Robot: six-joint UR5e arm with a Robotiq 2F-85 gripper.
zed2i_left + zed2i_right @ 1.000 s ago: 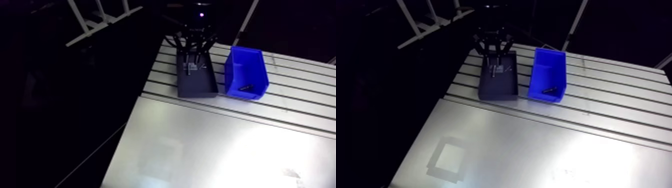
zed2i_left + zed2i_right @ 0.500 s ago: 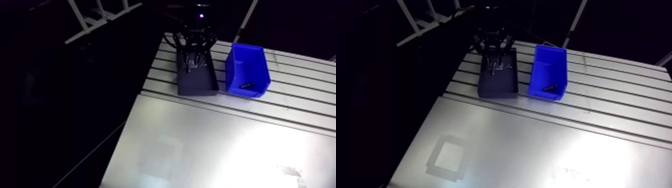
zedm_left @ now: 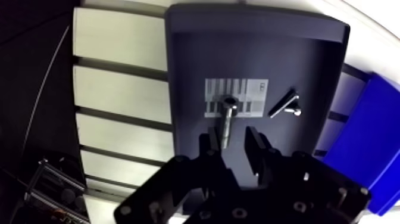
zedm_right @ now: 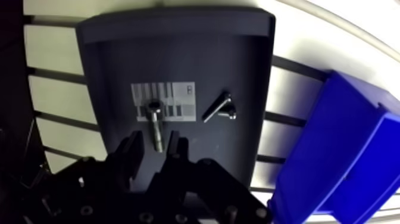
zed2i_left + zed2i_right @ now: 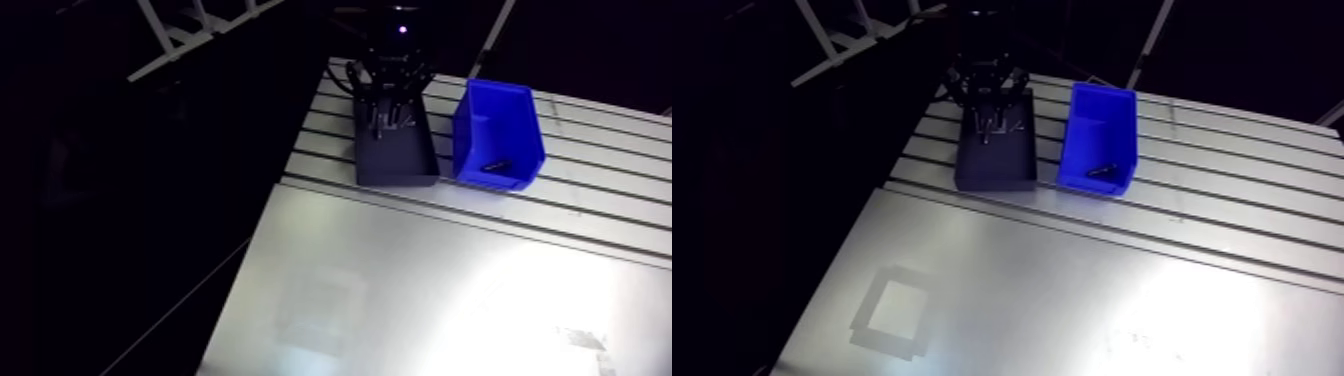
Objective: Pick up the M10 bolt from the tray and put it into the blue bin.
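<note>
M10 bolt (image 3: 227, 119) lies flat on the floor of the dark tray (image 3: 196, 71), and its shank end sits right between the fingers (image 3: 259, 146) of the gripper (image 3: 233, 137). From the wrist view, the fingers stand apart, one on each side of the shank, with a sliver of tray floor showing on both sides, so they are not clamped on it. The bolt's socket head lies just ahead of the fingertips, resting on a pale striped label (image 3: 250, 95) on the tray floor. A smaller screw (image 3: 284, 103) lies slantwise off to one side of the fingers, at the label's edge toward the blue bin (image 3: 363, 143). The bin stands just beside the tray on the slotted table (image 3: 119, 95). In the arm view, a short dark piece (image 5: 496, 163) lies inside the bin; I cannot tell what it is.
</note>
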